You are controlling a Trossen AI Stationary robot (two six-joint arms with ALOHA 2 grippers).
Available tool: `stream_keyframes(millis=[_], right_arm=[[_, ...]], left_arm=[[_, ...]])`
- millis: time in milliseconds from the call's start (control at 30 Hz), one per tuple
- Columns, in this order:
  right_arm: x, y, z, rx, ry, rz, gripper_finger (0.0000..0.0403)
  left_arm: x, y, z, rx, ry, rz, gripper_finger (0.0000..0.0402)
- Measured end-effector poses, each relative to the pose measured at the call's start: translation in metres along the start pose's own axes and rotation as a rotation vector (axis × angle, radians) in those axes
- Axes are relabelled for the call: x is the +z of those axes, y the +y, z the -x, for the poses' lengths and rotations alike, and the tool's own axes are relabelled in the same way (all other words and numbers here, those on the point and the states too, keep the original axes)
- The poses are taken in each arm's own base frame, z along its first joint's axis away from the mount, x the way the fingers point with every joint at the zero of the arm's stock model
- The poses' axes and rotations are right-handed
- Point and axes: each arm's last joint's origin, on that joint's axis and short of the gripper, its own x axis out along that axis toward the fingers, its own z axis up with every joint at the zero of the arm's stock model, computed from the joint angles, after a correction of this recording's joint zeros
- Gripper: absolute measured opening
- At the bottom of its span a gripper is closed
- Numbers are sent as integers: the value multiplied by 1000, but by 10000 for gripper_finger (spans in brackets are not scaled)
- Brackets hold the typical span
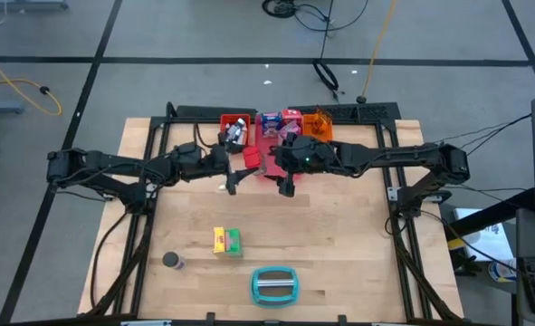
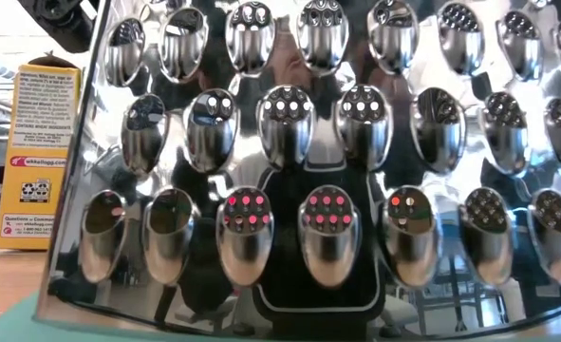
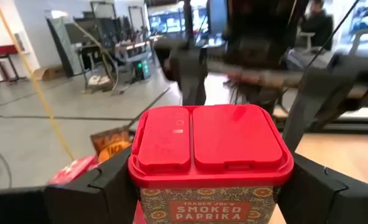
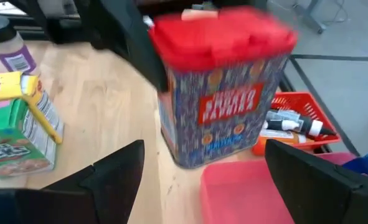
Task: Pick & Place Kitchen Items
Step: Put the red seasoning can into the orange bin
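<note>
A Smoked Paprika tin (image 3: 210, 155) with a red lid sits between the fingers of my left gripper (image 1: 246, 165), which is shut on it in front of the pink tray (image 1: 269, 145). The right wrist view shows the same tin (image 4: 218, 93). My right gripper (image 1: 286, 184) hovers open just to its right, with its fingers (image 4: 118, 174) apart and nothing between them. Yellow and green boxes (image 1: 226, 240) lie mid-table, and a dark-lidded bottle (image 1: 172, 261) stands near left. Small bottles lie in the red tray (image 1: 235, 127). My left gripper pinches the tin between its two fingers, on two opposite side walls (image 3: 137, 186) just under the red lid. The fingers (image 3: 99, 186) reach in level from the table's left. The tin stands about upright in the hold, and its bottom (image 4: 190, 163) appears clear of the table.
Red, pink and orange trays (image 1: 318, 122) line the far edge. A teal-and-grey grater (image 1: 274, 283) lies near the front edge and fills the low view (image 2: 337, 171), with a yellow box (image 2: 38, 142) beside it. The purple-labelled bottle (image 4: 9, 50) stands left of the boxes.
</note>
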Motion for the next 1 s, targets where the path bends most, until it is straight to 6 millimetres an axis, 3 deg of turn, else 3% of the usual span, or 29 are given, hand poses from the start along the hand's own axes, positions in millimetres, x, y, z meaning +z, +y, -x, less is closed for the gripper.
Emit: stream_keyframes(millis=[167, 367, 533, 1000], right_arm=[[2, 0, -1, -1, -28, -40, 321], [5, 5, -11, -16, -84, -88, 321], [8, 12, -18, -171, -138, -86, 320], [9, 19, -45, -321, -287, -149, 318]], left_arm=[[-4, 2, 0, 28, 39, 59, 284], [9, 5, 1, 122, -86, 125, 284], [12, 6, 1, 198, -112, 142, 284], [13, 6, 2, 284, -130, 237, 286]])
